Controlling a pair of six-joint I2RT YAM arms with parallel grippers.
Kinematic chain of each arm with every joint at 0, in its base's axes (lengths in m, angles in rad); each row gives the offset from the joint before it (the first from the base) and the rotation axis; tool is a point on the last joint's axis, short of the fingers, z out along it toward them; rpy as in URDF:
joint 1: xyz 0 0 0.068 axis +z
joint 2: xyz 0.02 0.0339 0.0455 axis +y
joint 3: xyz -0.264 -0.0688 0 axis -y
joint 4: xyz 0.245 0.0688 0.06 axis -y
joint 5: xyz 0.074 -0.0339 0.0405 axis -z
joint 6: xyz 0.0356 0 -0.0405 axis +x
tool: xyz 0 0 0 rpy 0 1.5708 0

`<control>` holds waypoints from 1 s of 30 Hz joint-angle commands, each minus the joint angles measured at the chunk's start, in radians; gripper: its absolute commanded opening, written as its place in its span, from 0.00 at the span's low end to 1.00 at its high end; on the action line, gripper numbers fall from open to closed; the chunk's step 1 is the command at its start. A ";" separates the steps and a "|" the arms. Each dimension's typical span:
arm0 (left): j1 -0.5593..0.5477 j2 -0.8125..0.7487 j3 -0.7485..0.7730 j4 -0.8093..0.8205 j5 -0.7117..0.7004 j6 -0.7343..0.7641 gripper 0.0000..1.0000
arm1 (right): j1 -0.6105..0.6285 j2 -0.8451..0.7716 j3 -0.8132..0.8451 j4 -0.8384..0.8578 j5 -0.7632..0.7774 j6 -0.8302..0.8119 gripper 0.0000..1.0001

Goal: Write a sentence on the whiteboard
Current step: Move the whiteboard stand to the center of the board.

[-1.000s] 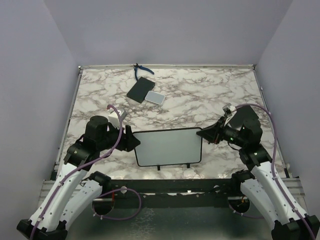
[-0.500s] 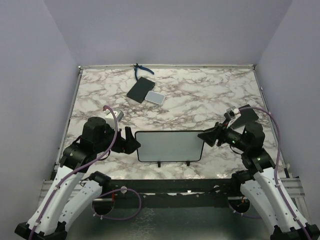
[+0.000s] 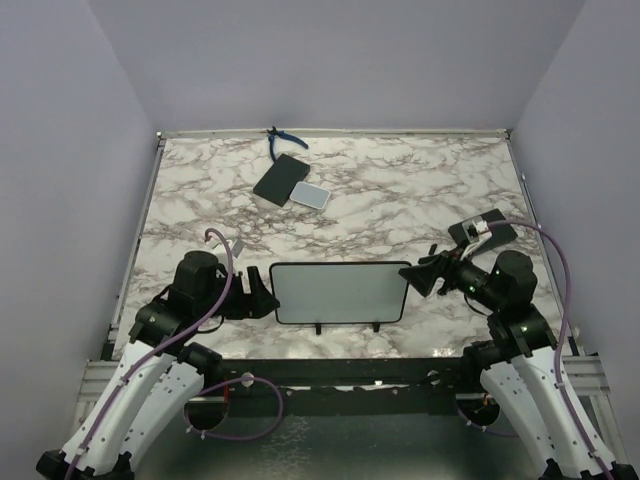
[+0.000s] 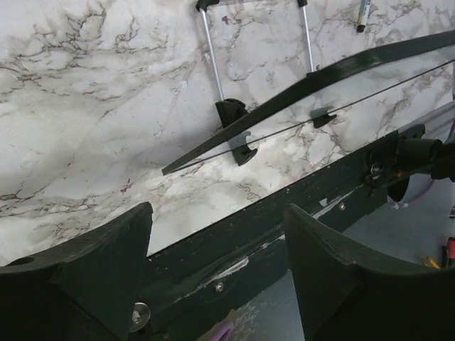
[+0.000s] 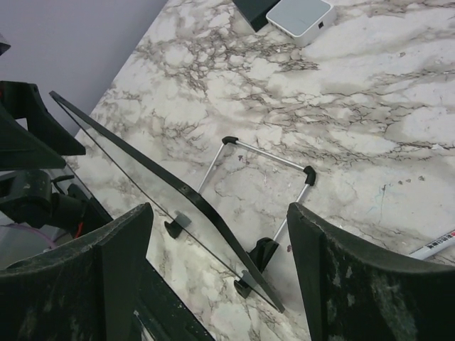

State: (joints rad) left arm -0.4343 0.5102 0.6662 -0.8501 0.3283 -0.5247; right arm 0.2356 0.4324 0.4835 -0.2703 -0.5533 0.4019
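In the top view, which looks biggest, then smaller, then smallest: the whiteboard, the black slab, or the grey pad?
1. whiteboard, clearly largest
2. black slab
3. grey pad, smallest
The slab and pad lie side by side, so that comparison is fair.

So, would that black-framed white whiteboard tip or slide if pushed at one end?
Probably stiff: the black-framed white whiteboard reads as a thin, straight sheet edge-on in both wrist views. Likely light and easy to tip or skid, since it leans on two small black feet and a thin wire prop on the marble-patterned table.
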 commanded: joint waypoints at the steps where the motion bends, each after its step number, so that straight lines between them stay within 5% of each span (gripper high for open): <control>1: -0.003 0.049 -0.038 0.073 0.005 -0.040 0.75 | -0.001 0.037 0.016 0.013 -0.008 -0.008 0.78; 15: -0.065 0.144 -0.070 0.254 -0.087 -0.136 0.69 | -0.001 0.113 -0.061 0.181 -0.202 0.006 0.59; 30: -0.516 0.342 -0.022 0.331 -0.572 -0.289 0.68 | -0.001 0.064 -0.070 0.168 -0.211 0.009 0.46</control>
State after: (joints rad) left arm -0.8658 0.8116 0.6132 -0.5648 -0.0883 -0.7414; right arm 0.2337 0.5144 0.4252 -0.1204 -0.7330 0.4076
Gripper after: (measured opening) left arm 0.683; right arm 0.486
